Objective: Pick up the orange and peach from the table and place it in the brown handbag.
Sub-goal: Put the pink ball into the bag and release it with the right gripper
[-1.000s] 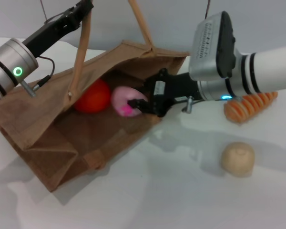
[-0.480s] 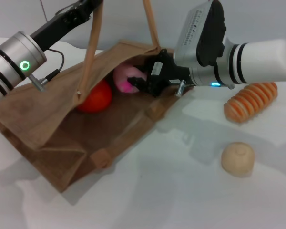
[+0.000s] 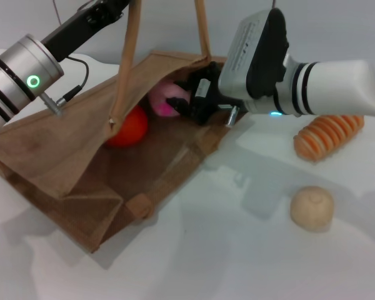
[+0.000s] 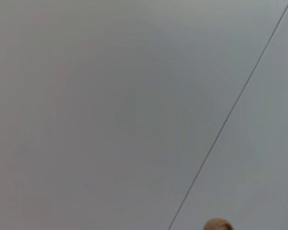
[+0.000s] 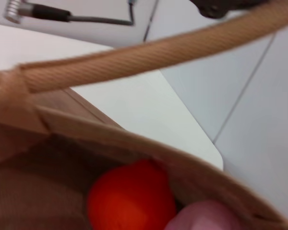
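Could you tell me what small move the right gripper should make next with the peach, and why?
Probably open and let go. The right gripper holds the peach inside the mouth of the brown handbag, beside the orange already lying in it, so the fruit looks placed. The left gripper, partly out of view, seems to hold the bag's handles up, keeping the mouth open for the release.

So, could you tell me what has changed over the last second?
The right gripper, shut on the peach, carried it deeper into the brown handbag, beside the orange. The left arm lifted the handles higher, tilting the bag. The loaf and beige ball stayed put.
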Robot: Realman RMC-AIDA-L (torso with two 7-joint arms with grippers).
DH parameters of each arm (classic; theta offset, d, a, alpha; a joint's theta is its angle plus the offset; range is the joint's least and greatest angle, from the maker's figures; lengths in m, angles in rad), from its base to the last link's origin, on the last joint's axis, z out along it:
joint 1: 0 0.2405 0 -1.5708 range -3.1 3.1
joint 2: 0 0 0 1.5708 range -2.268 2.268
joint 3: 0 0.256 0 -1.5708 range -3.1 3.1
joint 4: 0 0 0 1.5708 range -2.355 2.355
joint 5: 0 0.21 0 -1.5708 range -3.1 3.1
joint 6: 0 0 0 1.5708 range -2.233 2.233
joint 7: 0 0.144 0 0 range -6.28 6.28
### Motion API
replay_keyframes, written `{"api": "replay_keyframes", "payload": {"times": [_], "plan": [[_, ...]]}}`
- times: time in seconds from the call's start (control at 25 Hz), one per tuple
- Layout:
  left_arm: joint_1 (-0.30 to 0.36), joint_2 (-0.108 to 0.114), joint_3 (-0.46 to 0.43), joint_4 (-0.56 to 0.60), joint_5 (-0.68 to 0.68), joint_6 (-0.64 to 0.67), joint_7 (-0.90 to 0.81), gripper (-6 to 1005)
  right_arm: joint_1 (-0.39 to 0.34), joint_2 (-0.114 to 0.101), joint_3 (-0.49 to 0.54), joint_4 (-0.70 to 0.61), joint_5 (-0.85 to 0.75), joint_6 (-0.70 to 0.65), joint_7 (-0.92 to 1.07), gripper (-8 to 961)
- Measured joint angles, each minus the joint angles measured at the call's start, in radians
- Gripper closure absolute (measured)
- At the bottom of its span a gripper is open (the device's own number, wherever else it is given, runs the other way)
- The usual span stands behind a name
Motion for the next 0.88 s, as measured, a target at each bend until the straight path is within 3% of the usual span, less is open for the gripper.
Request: {"api": "replay_keyframes", "payload": {"times": [0.28,0.48,0.88], "plan": [[0.006,0.000,-0.004,0.000,0.000,-0.003,-0.003,885,-0.008,-0.004,0.079,0.040,-0.005,0.000,-0.150,657],[0.010,0.001,-0.007,0.000,0.000,-0.004,-0.003,886,-0.018,-0.006,0.096,0.043,-0.002,-0.005,-0.154,462],[0.032,0.003,-0.010,0.002,-0.002,0.005,-0.003,885,-0.058,-0.014,0.178,0.048,-0.001,-0.010,-0.161,386]]}}
